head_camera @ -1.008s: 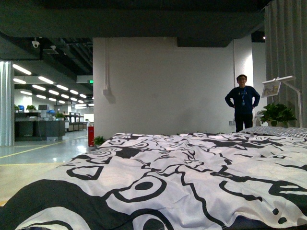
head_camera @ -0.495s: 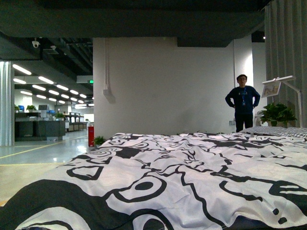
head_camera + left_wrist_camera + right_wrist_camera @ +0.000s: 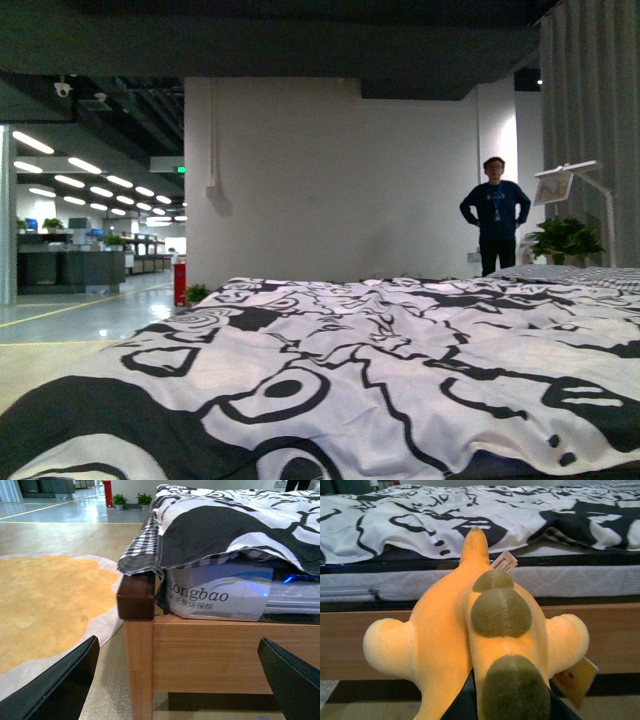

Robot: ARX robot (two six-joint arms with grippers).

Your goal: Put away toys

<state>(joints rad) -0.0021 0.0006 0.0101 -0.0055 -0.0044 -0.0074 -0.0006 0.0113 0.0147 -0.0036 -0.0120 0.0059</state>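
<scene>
The plush toy (image 3: pixel 450 645) is orange-yellow with olive-brown patches and fills the right wrist view. My right gripper (image 3: pixel 507 702) is shut on it from below, with its black fingers (image 3: pixel 462 705) showing under the body. A white label (image 3: pixel 504 562) and a yellow tag (image 3: pixel 577 677) hang from the toy. It is held in front of the bed's side, at about mattress height. My left gripper (image 3: pixel 178 642) is open, with nothing between its fingers (image 3: pixel 60 685), and faces the bed's wooden corner. Neither arm shows in the front view.
A bed with a black-and-white duvet (image 3: pixel 400 360) fills the foreground, on a wooden frame (image 3: pixel 210 655) with a corner post (image 3: pixel 136 600). A yellow rug (image 3: pixel 45 600) lies on the floor beside it. A person (image 3: pixel 494 215) and a potted plant (image 3: pixel 562 240) stand beyond the bed.
The whole scene in the front view has shifted slightly to the left, and the curtain takes up more of the right edge. The bed and the person look the same.
</scene>
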